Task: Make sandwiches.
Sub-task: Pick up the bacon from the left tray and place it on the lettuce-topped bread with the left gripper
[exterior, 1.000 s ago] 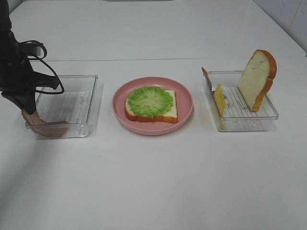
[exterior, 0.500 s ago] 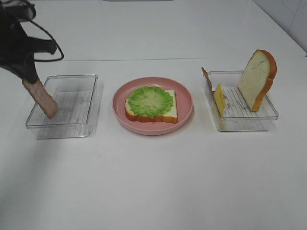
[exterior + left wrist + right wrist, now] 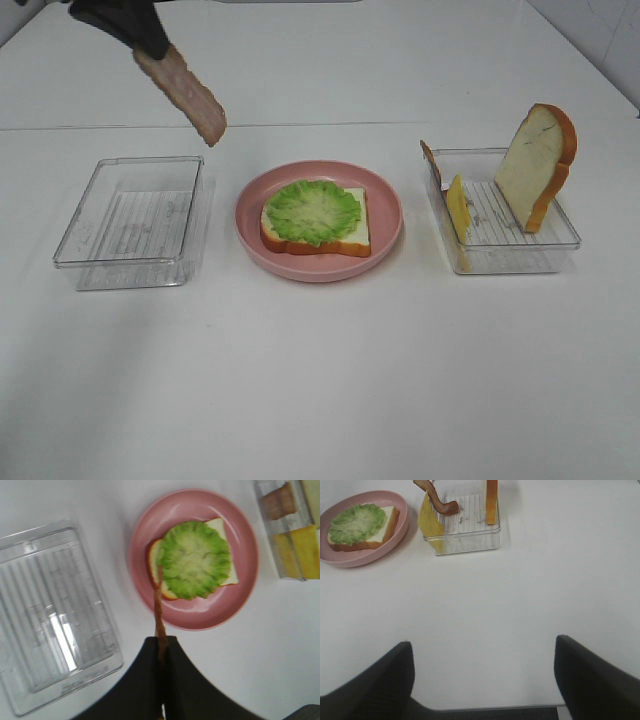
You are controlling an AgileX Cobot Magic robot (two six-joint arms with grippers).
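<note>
1. Left end effector (image 3: 150, 42) pressed together on the top end of a bacon strip (image 3: 185, 92), high up toward the far left corner of the tabletop. Strip hanging at a slant, free end pointing down toward the plate.
2. Just changed: strip lifted clear of the clear tray (image 3: 130, 215) by the left edge, with nothing left in that tray. Pick apparently done and carry to the plate under way, with the drop still ahead.
3. Against a second ago: strip then low in the near left corner of that tray, its end curled against the tray floor. Half a second ago hanging straight above the tray, now higher, farther back and closer to the middle.
4. Sandwich so far: bread slice (image 3: 350, 238) topped with lettuce (image 3: 313, 210) on the pink plate (image 3: 388, 200) midway across the tabletop, same spot as before. From the left wrist, tip of the strip lined up near the crust on the tray side.
5. Tray (image 3: 510, 262) by the right edge unchanged: cheese (image 3: 458, 205), an upright bread slice (image 3: 537, 165) and another bacon strip (image 3: 440, 502).
6. Right end effector (image 3: 482, 680) spread wide, empty, over bare tabletop toward the near right corner.
</note>
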